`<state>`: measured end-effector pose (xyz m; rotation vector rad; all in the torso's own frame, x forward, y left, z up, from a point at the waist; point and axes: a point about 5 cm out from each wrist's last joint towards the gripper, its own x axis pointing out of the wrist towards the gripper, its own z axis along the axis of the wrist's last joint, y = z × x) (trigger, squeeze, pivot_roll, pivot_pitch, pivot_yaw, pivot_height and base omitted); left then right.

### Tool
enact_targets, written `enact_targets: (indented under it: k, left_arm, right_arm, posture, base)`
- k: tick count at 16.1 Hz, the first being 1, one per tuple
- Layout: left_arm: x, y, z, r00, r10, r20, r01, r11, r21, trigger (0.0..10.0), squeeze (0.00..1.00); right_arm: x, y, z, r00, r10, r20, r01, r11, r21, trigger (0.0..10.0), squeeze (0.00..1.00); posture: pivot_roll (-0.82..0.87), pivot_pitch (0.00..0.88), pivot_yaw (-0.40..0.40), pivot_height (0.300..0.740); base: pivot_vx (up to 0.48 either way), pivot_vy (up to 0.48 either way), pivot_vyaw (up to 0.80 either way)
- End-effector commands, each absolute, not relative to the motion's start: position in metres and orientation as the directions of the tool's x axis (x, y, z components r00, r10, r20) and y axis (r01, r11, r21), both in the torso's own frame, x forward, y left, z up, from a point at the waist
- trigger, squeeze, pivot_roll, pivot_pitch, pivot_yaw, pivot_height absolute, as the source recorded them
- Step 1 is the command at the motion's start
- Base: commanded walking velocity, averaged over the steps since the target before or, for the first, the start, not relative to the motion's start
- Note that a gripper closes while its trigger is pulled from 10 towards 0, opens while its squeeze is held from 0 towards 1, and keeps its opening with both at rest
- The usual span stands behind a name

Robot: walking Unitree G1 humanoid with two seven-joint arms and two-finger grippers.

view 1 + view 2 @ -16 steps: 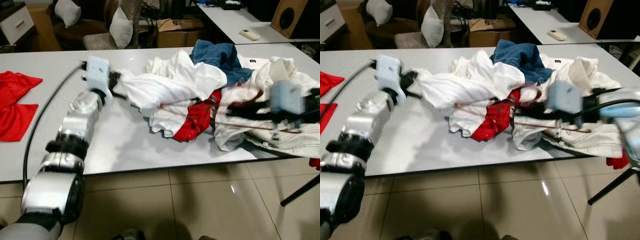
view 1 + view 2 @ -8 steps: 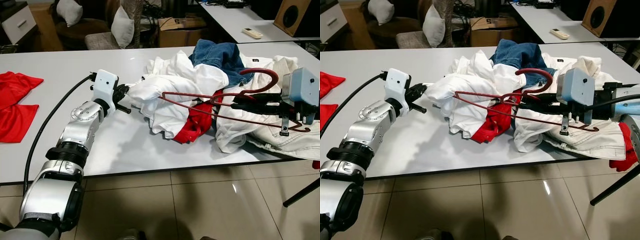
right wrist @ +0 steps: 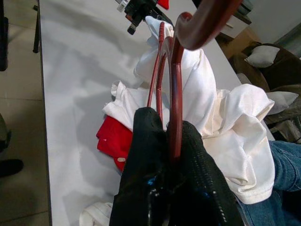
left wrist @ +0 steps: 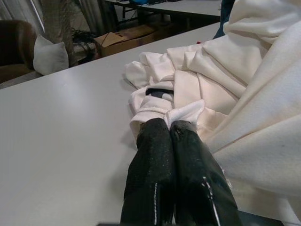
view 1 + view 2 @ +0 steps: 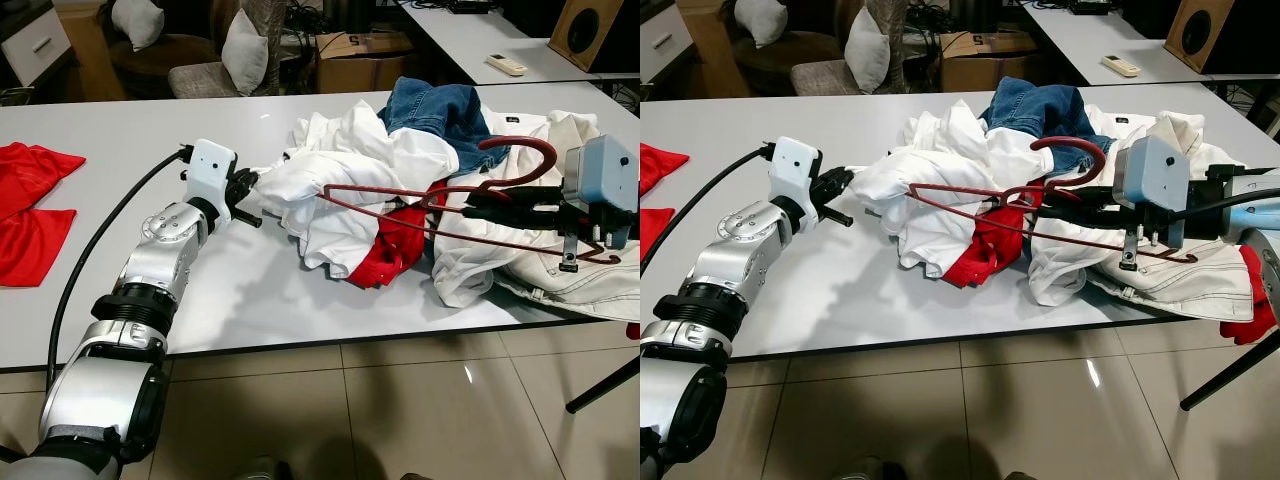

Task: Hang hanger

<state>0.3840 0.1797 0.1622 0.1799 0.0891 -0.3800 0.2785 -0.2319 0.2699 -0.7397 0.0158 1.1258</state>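
The dark red hanger [image 5: 440, 205] hangs flat above the clothes pile at the right of the worktop [image 5: 250, 290], its far arm reaching left toward the white shirt [image 5: 345, 180], so the step in hand looks like getting the hanger into that shirt. Next, its tip should be steered into the opening. The right claw [image 5: 478, 203] is clenched on the hanger below its hook; the left claw [image 5: 252, 190] pinches the shirt's left edge.
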Motion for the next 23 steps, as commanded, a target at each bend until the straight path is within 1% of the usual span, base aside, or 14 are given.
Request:
enact_targets:
  k: [1, 2, 3, 7, 8, 10, 12, 13, 15, 16, 18, 20, 21, 23]
  left_arm:
    - [0.381, 0.18, 0.162, 0.894, -0.428, -0.133, 0.447, 0.876, 0.182, 10.0, 1.0]
    - [0.362, 0.196, 0.179, 0.838, -0.541, -0.077, 0.545, 0.816, 0.192, 10.0, 1.0]
    - [0.356, 0.201, 0.192, 0.824, -0.567, -0.026, 0.56, 0.804, 0.199, 10.0, 1.0]
    - [0.365, 0.199, 0.211, 0.841, -0.533, 0.089, 0.513, 0.839, 0.182, 10.0, 1.0]
    - [0.367, 0.199, 0.22, 0.844, -0.521, 0.124, 0.498, 0.849, 0.176, 10.0, 1.0]
    - [0.362, 0.194, 0.232, 0.803, -0.579, 0.139, 0.556, 0.812, 0.176, 10.0, 1.0]
    - [0.358, 0.189, 0.227, 0.773, -0.626, 0.105, 0.602, 0.775, 0.192, 10.0, 1.0]
    - [0.352, 0.183, 0.218, 0.738, -0.672, 0.056, 0.65, 0.731, 0.209, 10.0, 1.0]
    - [0.347, 0.179, 0.205, 0.723, -0.691, -0.002, 0.675, 0.706, 0.215, 10.0, 1.0]
    - [0.347, 0.179, 0.203, 0.726, -0.687, -0.009, 0.672, 0.708, 0.217, 10.0, 1.0]
    - [0.352, 0.189, 0.199, 0.792, -0.61, -0.018, 0.598, 0.77, 0.221, 10.0, 0.99]
    - [0.352, 0.2, 0.196, 0.845, -0.534, -0.003, 0.526, 0.831, 0.18, 10.0, 0.23]
    - [0.35, 0.205, 0.192, 0.861, -0.508, -0.003, 0.502, 0.85, 0.157, 10.0, 0.0]
    - [0.345, 0.21, 0.185, 0.885, -0.466, -0.002, 0.462, 0.878, 0.127, 10.0, 0.0]
  right_arm:
    - [0.269, -0.231, 0.283, 0.478, 0.819, -0.317, -0.803, 0.261, -0.536, 10.0, 0.0]
    - [0.277, -0.225, 0.247, 0.657, 0.721, -0.222, -0.739, 0.557, -0.378, 10.0, 0.0]
    - [0.283, -0.221, 0.226, 0.728, 0.648, -0.223, -0.683, 0.664, -0.304, 10.0, 0.0]
    - [0.292, -0.218, 0.217, 0.741, 0.622, -0.254, -0.672, 0.687, -0.276, 10.0, 0.0]
    - [0.288, -0.212, 0.212, 0.706, 0.645, -0.293, -0.708, 0.662, -0.246, 10.0, 0.0]
    - [0.251, -0.2, 0.203, 0.455, 0.78, -0.43, -0.879, 0.47, -0.078, 10.0, 0.0]
    - [0.24, -0.208, 0.195, 0.379, 0.737, -0.56, -0.91, 0.408, -0.078, 10.0, 0.0]
    - [0.243, -0.219, 0.192, 0.422, 0.667, -0.613, -0.879, 0.466, -0.098, 10.0, 0.0]
    - [0.236, -0.224, 0.199, 0.373, 0.684, -0.627, -0.9, 0.431, -0.067, 10.0, 0.0]
    - [0.235, -0.224, 0.203, 0.375, 0.691, -0.618, -0.899, 0.434, -0.059, 10.0, 0.0]
    - [0.23, -0.228, 0.222, 0.406, 0.731, -0.548, -0.891, 0.451, -0.059, 10.0, 0.0]
    - [0.22, -0.228, 0.241, 0.391, 0.816, -0.425, -0.906, 0.423, -0.023, 10.0, 0.0]
    - [0.212, -0.227, 0.25, 0.374, 0.861, -0.344, -0.918, 0.397, -0.002, 10.0, 0.0]
    - [0.213, -0.229, 0.261, 0.442, 0.872, -0.213, -0.893, 0.45, -0.01, 10.0, 0.0]
  posture:
    - [-0.16, 0.0, 0.085, 0.74]
    - [-0.15, 0.0, 0.103, 0.74]
    - [-0.16, 0.0, 0.105, 0.74]
    - [-0.17, 0.0, 0.118, 0.74]
    - [-0.17, 0.0, 0.124, 0.74]
    - [-0.17, 0.0, 0.13, 0.74]
    - [-0.17, 0.0, 0.13, 0.74]
    - [-0.18, 0.0, 0.13, 0.74]
    - [-0.18, 0.0, 0.131, 0.74]
    - [-0.18, 0.0, 0.131, 0.74]
    - [-0.18, 0.0, 0.135, 0.74]
    - [-0.18, 0.0, 0.137, 0.74]
    - [-0.18, 0.0, 0.141, 0.74]
    - [-0.19, 0.0, 0.146, 0.74]
  base:
    - [0.0, 0.0, 0.0]
    - [0.0, 0.0, 0.0]
    - [0.0, 0.0, 0.0]
    - [0.0, 0.0, 0.0]
    - [0.0, 0.0, 0.0]
    - [0.0, 0.0, 0.0]
    - [0.0, 0.0, 0.0]
    - [0.0, 0.0, 0.0]
    - [0.0, 0.0, 0.0]
    - [0.0, 0.0, 0.0]
    - [0.0, 0.0, 0.0]
    - [0.0, 0.0, 0.0]
    - [0.0, 0.0, 0.0]
    - [0.0, 0.0, 0.0]
